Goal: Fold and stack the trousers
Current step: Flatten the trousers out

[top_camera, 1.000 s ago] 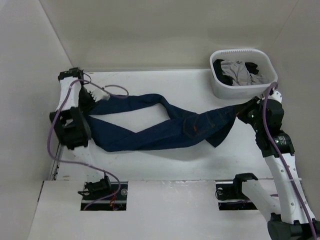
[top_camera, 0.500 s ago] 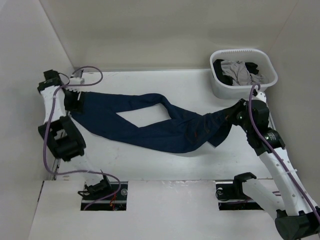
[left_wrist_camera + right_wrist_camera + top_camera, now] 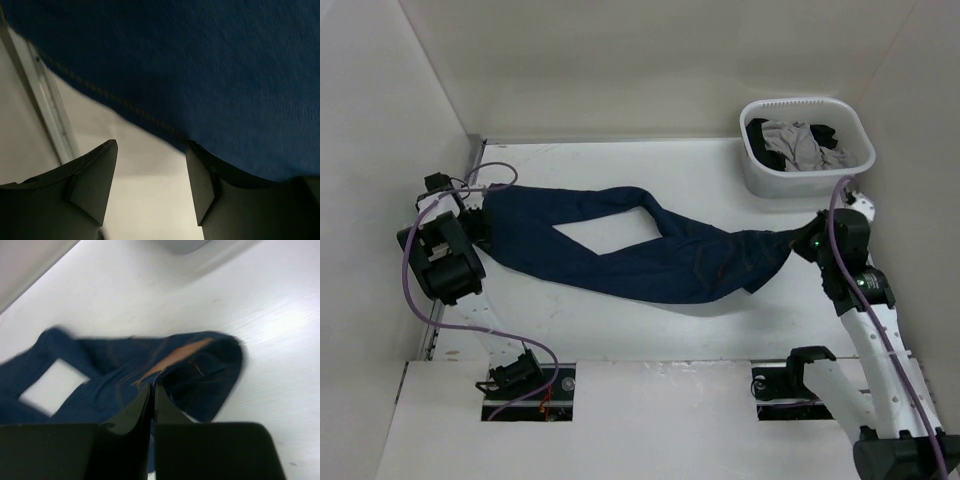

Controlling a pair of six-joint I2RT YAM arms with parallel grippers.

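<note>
The trousers (image 3: 650, 255) are spread across the table (image 3: 620, 330). One end is pinched by the right gripper (image 3: 151, 386); the left gripper (image 3: 151, 146) is held open beside the other.

Lab robot cell, white enclosure walls (image 3: 620, 70), white table (image 3: 620, 322)

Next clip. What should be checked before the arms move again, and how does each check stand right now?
1. Right gripper shut on trousers: ok.
2. Left gripper gripping cloth: not ok; fingers apart, nothing between them.
3. Legs lying straight: not ok; they cross, bare table showing in the loop.
4. Trousers clear of basket: ok.
5. Any fold made: not ok, none yet.
</note>
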